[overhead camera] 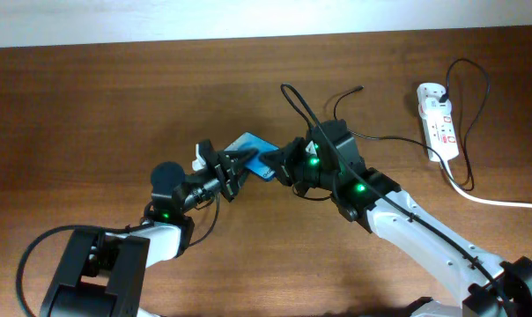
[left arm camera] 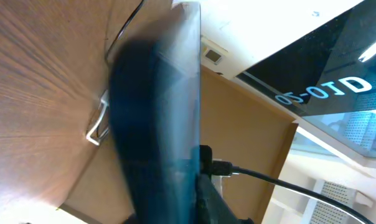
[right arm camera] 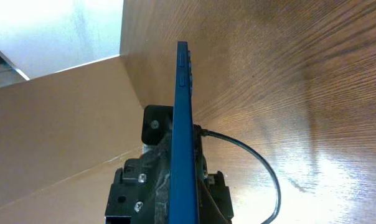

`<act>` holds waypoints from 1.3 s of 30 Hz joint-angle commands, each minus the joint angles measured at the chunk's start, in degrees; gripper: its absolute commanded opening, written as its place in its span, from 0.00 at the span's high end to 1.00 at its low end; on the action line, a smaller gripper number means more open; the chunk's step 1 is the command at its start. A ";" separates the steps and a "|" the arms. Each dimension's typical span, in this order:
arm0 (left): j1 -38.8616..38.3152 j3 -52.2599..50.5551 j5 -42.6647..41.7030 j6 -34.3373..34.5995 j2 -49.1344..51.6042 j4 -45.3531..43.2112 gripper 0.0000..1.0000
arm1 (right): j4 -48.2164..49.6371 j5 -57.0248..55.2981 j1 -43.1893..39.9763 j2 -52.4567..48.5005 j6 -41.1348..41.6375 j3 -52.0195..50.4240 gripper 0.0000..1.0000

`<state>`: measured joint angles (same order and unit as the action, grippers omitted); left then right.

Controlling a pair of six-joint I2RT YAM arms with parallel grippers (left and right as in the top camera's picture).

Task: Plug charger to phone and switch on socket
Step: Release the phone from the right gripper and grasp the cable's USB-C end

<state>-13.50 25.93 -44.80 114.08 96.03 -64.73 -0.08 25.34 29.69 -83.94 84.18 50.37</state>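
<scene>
**Phone** (overhead camera: 251,150): slim, rigid and glass-faced; judged light, slick and fragile. It is raised roughly flat above the centre of the tabletop (overhead camera: 90,106), between the two arms. The left end effector (overhead camera: 224,173) appears pinched on its 8 o'clock end. The right end effector (overhead camera: 286,164) is clamped on its 3 o'clock end. Best held by the long edges, leaving the port end free.

**Charger** (overhead camera: 385,137): thin, limp cable. Take hold just behind the tip, which seemingly lies loose at 1 o'clock.

**Socket** (overhead camera: 439,121): at 3 o'clock, well apart.
</scene>
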 commanded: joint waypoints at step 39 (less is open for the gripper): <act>7.65 29.62 -13.46 -46.95 1.05 60.96 1.00 | -30.27 -33.05 -21.92 -52.19 -39.65 54.93 0.63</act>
<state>-5.91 54.87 -58.89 69.36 97.03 -3.60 -30.61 -7.51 8.01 -134.87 44.73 104.05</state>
